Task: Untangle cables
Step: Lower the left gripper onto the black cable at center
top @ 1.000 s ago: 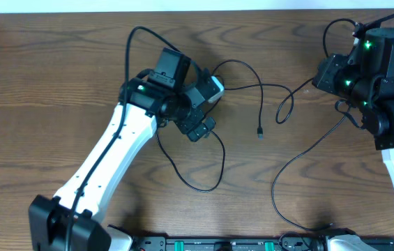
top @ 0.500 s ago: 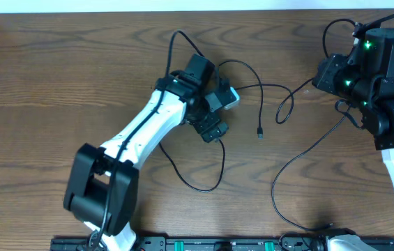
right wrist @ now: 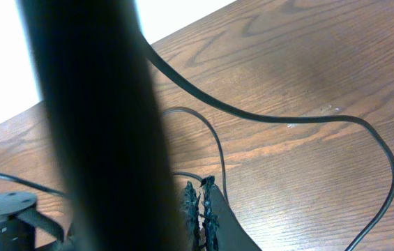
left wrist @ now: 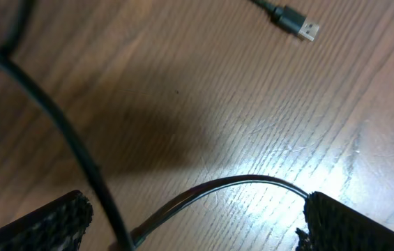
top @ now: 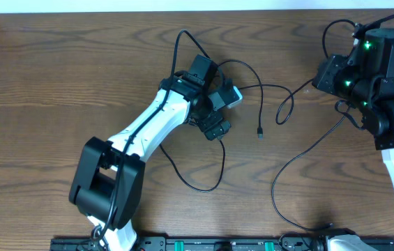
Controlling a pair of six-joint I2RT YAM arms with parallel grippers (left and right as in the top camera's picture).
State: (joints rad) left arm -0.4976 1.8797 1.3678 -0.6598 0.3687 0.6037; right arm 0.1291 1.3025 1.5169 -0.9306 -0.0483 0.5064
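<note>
Overhead: a thin black cord [top: 262, 108] lies in loose loops on the brown wooden tabletop [top: 57, 84], and the left fingers [top: 217, 128] hover over its middle loop.

Left wrist: the fingers are spread wide with the cord [left wrist: 245, 181] running between them. Lower squarely, then close.

Right wrist: the right fingers [right wrist: 200, 209] are pressed together. Any grip on the cord is unclear.

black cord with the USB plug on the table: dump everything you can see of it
Thin black cord with a round, rubbery-looking jacket, lying slack on the wooden table in loose curves just right of the left gripper. One end carries a small USB plug with a black moulded housing and bare metal tip, lying flat and free of the gripper. In the left wrist view a thin black stretch arcs on the wood between the open fingers, ungripped. I cannot tell whether it is the same cord.
</note>
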